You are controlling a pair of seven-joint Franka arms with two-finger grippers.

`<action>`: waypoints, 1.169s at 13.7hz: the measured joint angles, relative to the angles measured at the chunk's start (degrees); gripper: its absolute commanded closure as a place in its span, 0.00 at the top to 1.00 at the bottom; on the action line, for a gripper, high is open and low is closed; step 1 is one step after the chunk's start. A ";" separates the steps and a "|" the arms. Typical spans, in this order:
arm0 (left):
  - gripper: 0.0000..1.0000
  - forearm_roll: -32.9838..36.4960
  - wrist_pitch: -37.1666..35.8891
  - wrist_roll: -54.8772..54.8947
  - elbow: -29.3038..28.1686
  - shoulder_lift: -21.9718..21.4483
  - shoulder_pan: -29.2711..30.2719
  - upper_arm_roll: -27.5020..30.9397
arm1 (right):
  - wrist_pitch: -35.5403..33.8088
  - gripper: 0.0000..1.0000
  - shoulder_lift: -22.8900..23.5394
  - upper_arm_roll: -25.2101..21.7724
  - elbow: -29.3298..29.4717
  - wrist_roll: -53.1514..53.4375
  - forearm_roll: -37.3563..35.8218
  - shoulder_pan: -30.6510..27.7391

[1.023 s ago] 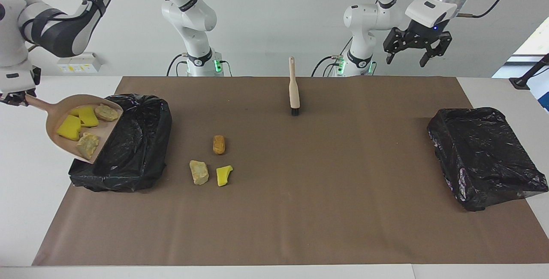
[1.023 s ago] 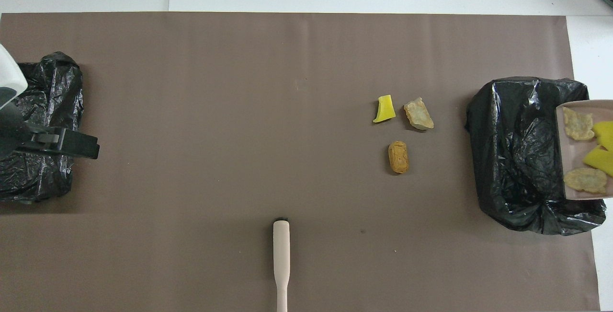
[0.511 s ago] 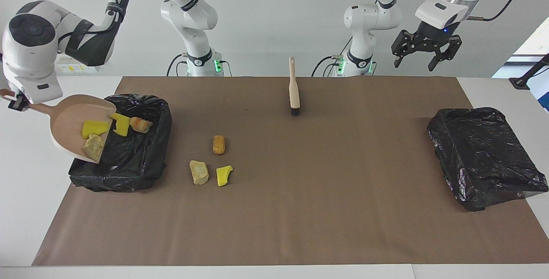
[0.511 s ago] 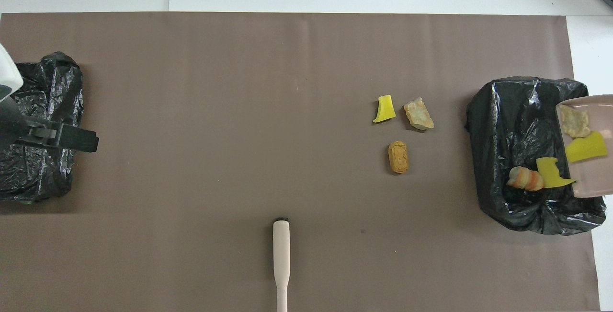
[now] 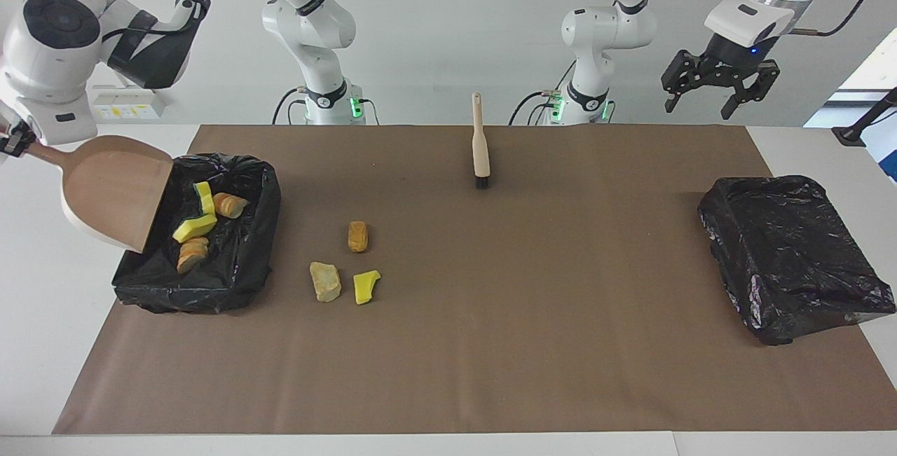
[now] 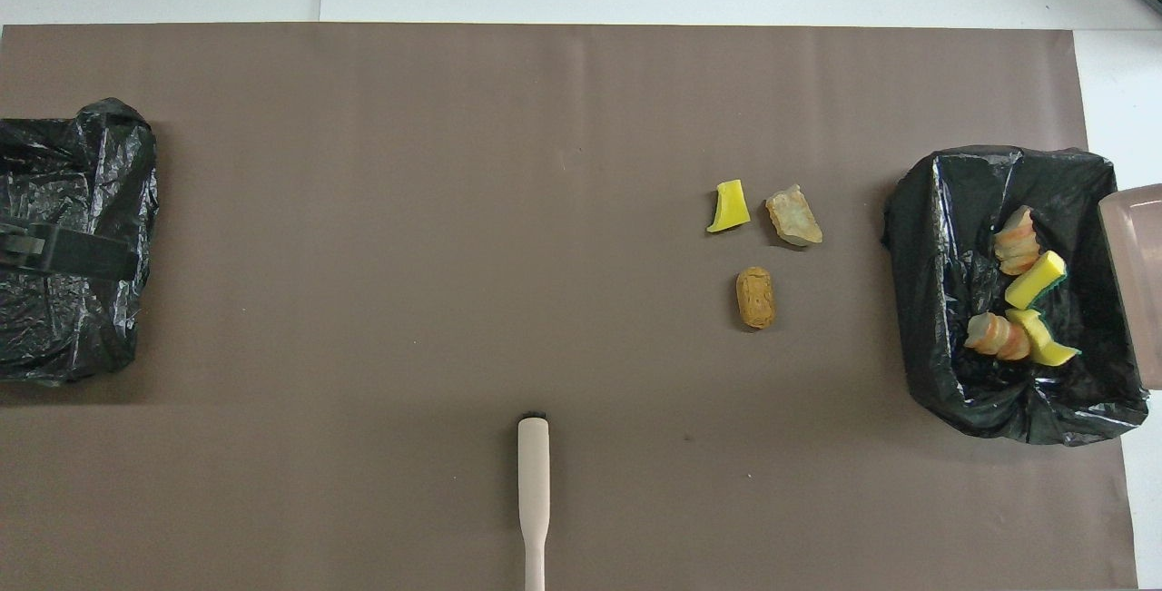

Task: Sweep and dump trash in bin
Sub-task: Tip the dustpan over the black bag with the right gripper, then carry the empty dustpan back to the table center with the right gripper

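Note:
My right gripper (image 5: 14, 142) is shut on the handle of the beige dustpan (image 5: 112, 193), which tilts steeply over the black-lined bin (image 5: 238, 260) at the right arm's end of the table; no trash shows in the pan. Several pieces of trash lie inside the bin (image 6: 935, 300): yellow sponge wedges (image 5: 194, 226) and tan chunks (image 5: 228, 204). On the mat beside the bin rest an orange-brown oval (image 5: 358, 236), a tan chunk (image 5: 325, 281) and a yellow wedge (image 5: 366, 286). My left gripper (image 5: 720, 88) hangs open and high, holding nothing.
A wooden brush (image 5: 480, 144) lies on the mat at the middle, near the robots. A second black-bagged bin (image 5: 792, 253) sits at the left arm's end of the table. The brown mat (image 5: 525, 344) covers most of the table.
The dustpan tipped up steeply and its trash slid into the bin. The left gripper rose and drifted outward toward its end of the table.

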 measured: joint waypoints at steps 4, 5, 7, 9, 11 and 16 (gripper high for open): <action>1.00 0.00 -0.34 -0.06 0.01 -0.12 -0.73 1.81 | -5.61 0.00 -4.26 0.20 1.41 6.31 2.49 0.31; 1.00 0.00 -0.43 -0.06 0.01 -0.13 -0.72 2.00 | -7.61 0.00 -4.79 0.56 1.99 9.73 5.41 0.32; 1.00 0.00 -0.51 -0.06 0.01 -0.13 -0.72 2.06 | -10.50 0.00 -5.35 1.58 2.39 19.12 11.12 0.87; 1.00 0.00 -0.54 -0.06 0.01 -0.13 -0.72 2.06 | -13.17 0.00 -5.40 3.62 2.39 31.25 15.67 2.97; 1.00 0.00 -0.57 -0.06 0.01 -0.13 -0.72 2.06 | -15.55 0.00 -5.40 6.21 2.38 44.40 19.55 6.62; 1.00 0.00 -0.61 -0.06 0.01 -0.13 -0.72 2.06 | -14.31 0.00 -2.20 9.25 1.92 69.74 29.06 15.88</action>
